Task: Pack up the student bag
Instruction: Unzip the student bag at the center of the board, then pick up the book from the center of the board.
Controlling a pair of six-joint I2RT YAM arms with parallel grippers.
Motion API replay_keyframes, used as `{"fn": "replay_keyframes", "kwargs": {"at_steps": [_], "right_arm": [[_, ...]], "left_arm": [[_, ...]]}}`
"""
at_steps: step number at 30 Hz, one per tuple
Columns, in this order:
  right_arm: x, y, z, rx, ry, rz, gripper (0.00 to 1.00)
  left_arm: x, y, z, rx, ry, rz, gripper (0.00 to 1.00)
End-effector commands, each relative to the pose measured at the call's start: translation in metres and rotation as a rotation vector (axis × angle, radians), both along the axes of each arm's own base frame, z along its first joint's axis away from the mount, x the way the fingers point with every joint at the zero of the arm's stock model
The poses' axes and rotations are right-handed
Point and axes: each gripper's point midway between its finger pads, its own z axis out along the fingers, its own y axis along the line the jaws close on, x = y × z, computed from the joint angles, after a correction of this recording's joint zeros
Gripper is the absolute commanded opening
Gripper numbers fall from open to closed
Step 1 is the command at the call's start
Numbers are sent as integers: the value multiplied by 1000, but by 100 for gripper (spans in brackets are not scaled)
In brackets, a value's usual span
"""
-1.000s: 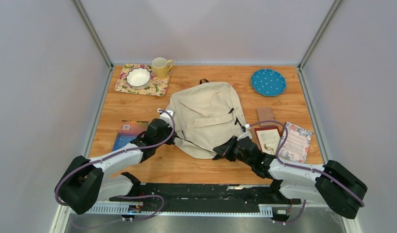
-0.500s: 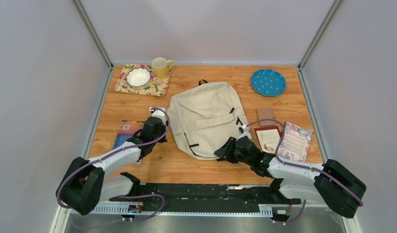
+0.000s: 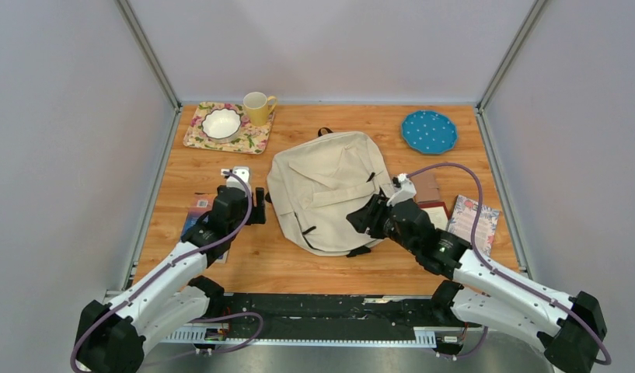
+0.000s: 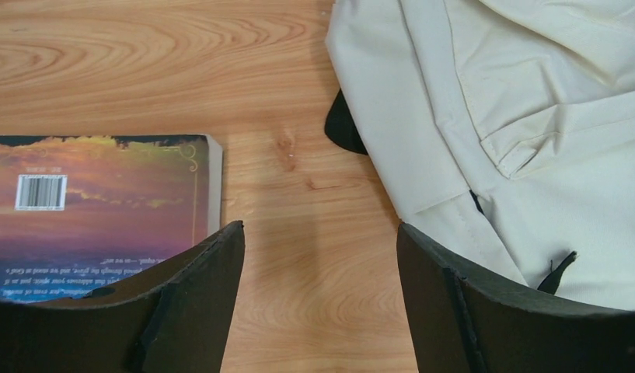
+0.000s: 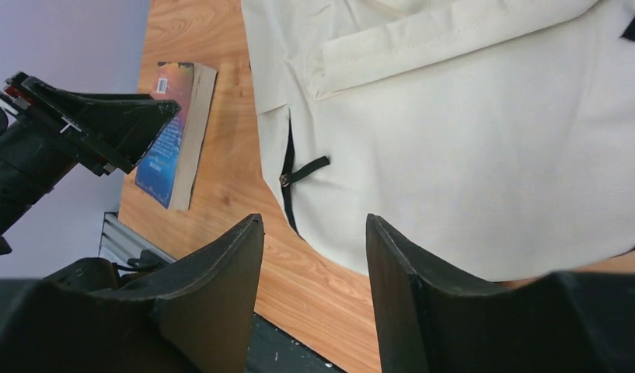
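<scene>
student bag: the large cream fabric student bag (image 3: 326, 190) lies flat at the centre of the frame on the wooden surface (image 3: 298, 268), with its front flap pocket facing up and its black top loop toward the upper edge.
bag side: a black zip pull and a black strap end show along its lower left edge.
right claw: the right claw (image 5: 314, 225) has its fingers apart with nothing between them, over the bag's lower right edge.
left claw: the left claw (image 4: 318, 233) is spread wide and empty over bare wood, between the bag and a book.
left of bag: a paperback book (image 4: 104, 194) with a sunset-coloured cover and a barcode lies flat, near the bag but apart from it.
right of bag: a brown notebook (image 3: 425, 185) and a floral-covered book (image 3: 477, 221) are partly hidden by the right arm.
upper right: blue dotted plate (image 3: 429, 130).
upper left: a floral tray (image 3: 199, 138) holds a white bowl (image 3: 221, 122), with a yellow mug (image 3: 258, 107) at its upper right corner.
</scene>
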Motion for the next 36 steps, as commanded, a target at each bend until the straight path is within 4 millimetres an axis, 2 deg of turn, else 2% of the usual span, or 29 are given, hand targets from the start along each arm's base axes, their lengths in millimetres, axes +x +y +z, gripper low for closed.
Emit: {"fn": "replay_keyframes", "kwargs": {"at_steps": [1,3,8,10,12,13,15,16,17,18,19,20,21,22,23,26,28,29,31,32,33,35,36], "right_arm": [[6,-25,0,-116,-53,-63,55],[5,-25,-3,-111,-42,-66,55],[-2,3,-6,-70,-10,59,54],[-4,11,-11,-77,20,94,54],[-3,9,-18,-116,46,87,54],[4,3,-15,-134,37,36,55],[14,-14,-15,-190,26,-25,55],[26,-21,-1,-200,-7,-72,55],[31,-32,3,-245,-2,-83,65],[47,-55,10,-250,31,-160,68],[56,-52,34,-204,61,-151,68],[50,-70,25,-251,163,-178,69],[56,-88,26,-253,213,-241,69],[54,-87,29,-247,260,-221,69],[53,-84,44,-232,260,-191,69],[51,-59,57,-178,211,-26,70],[48,-42,53,-127,212,58,70],[55,-29,52,-84,186,95,72],[47,-10,40,-34,217,172,72],[48,0,42,-25,193,199,74],[44,14,42,-34,197,245,75],[36,30,43,-53,206,306,75],[25,47,39,-67,220,370,75]], "left_arm": [[-1,14,19,21,-12,69,80],[2,17,29,22,-38,89,84],[4,42,40,66,-21,172,87],[2,63,38,72,13,249,89],[3,68,44,19,26,257,89],[3,82,44,-3,41,306,89],[2,85,47,-51,52,298,89],[1,95,46,-59,57,330,89],[1,98,47,-78,64,344,89],[-2,101,43,-91,92,360,89],[-3,107,42,-120,106,392,89],[-1,104,47,-144,109,389,89],[-7,104,41,-159,168,419,89],[-7,104,45,-161,175,428,89],[-2,105,54,-157,162,428,89],[1,122,46,-125,202,499,89],[2,126,33,-118,251,498,89],[-1,134,23,-109,275,528,89],[-2,159,10,-177,285,610,89],[-6,155,-4,-258,316,593,89],[-11,180,-7,-307,303,673,89],[-16,193,-12,-337,316,703,89],[-18,203,-18,-312,330,725,89]]}}
